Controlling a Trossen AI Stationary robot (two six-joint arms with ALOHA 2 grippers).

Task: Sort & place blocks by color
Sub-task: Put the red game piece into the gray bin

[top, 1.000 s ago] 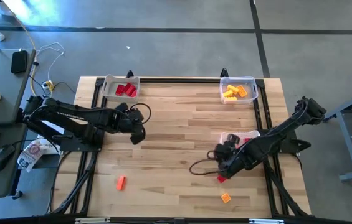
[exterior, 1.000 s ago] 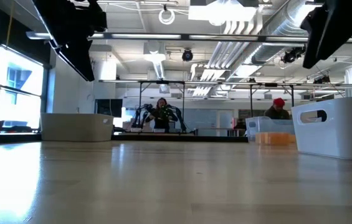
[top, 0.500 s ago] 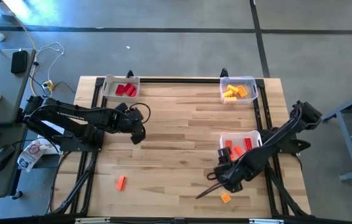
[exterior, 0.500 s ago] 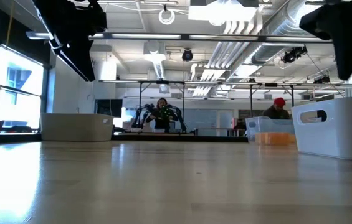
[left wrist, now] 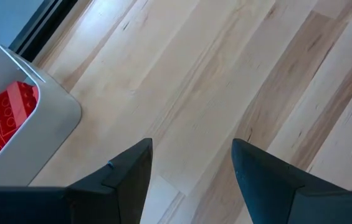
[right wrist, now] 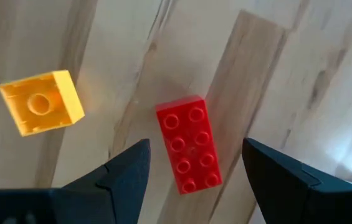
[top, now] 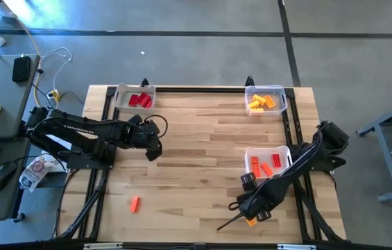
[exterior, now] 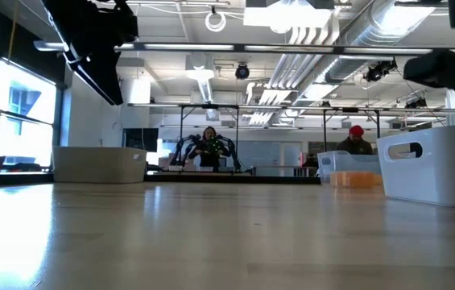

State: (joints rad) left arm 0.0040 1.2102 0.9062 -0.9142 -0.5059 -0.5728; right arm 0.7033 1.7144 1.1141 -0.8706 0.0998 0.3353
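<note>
The right gripper (right wrist: pixel 191 180) is hung low over the near right part of the wooden table (top: pixel 202 139), fingers spread wide and nothing pinched. Right between the fingers a small red rectangular plastic brick (right wrist: pixel 188 144) is seen flat on the wood, studs up; its long axis is roughly lined up with the fingers, so a squeeze across the short sides looks set up. A small yellow-orange square brick (right wrist: pixel 40 102) is parked just beside it. The left gripper (left wrist: pixel 191 174) is kept waiting near the white bin of red bricks (left wrist: pixel 45 118), also spread and empty, so the right arm is clearly nearer.
</note>
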